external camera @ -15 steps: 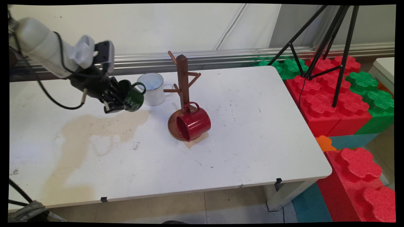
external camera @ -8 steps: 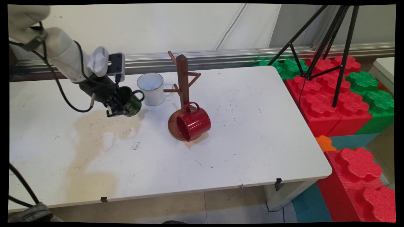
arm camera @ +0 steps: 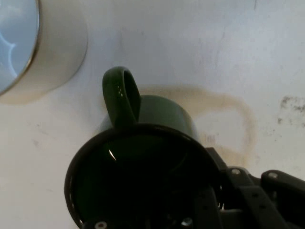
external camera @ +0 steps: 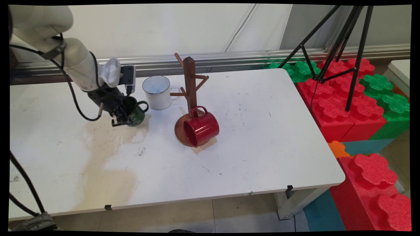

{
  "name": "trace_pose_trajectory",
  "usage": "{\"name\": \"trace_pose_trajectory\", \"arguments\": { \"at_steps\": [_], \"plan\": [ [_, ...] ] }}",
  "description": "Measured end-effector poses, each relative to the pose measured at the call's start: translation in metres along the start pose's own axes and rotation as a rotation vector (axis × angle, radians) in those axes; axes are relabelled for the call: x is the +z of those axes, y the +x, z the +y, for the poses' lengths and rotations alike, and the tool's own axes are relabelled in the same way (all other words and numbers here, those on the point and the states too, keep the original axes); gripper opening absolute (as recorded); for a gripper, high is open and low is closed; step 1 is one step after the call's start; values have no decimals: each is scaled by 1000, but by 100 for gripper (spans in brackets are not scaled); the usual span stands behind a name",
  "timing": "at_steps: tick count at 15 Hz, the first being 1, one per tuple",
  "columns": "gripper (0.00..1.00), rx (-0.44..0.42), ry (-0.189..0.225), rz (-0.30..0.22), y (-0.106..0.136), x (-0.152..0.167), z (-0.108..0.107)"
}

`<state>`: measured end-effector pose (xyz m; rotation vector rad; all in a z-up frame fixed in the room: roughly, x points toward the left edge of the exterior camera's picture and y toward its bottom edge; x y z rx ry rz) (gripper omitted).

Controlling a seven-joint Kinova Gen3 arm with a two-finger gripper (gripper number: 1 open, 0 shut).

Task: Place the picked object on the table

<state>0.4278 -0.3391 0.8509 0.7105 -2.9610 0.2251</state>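
Green mug (external camera: 135, 112) gripped by its rim in the gripper (external camera: 122, 118), best kept level beside the white mug (external camera: 158, 92), left of the rack (external camera: 190, 98).

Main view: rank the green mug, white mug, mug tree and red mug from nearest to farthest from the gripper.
1. green mug: held in the gripper, at the table's left rear.
2. white mug: upright, just right of the green one, toward the wall.
3. mug tree: further right, near the table's middle.
4. red mug: hanging by its handle from a low branch of the tree.
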Motion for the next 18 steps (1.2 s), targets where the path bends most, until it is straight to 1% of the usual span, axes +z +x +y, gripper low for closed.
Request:
{"name": "trace_pose_trajectory", "arguments": {
  "at_steps": [5,9,10,14,18],
  "plan": [
    [0,-6,-16,-43,4,20,-6],
    [0,-9,-25,-62,5,29,-8],
    [100,-10,-27,-66,6,31,-9],
    [100,-10,-30,-77,7,38,-10],
    [100,-13,-21,-76,7,40,-11]
  ]
}}
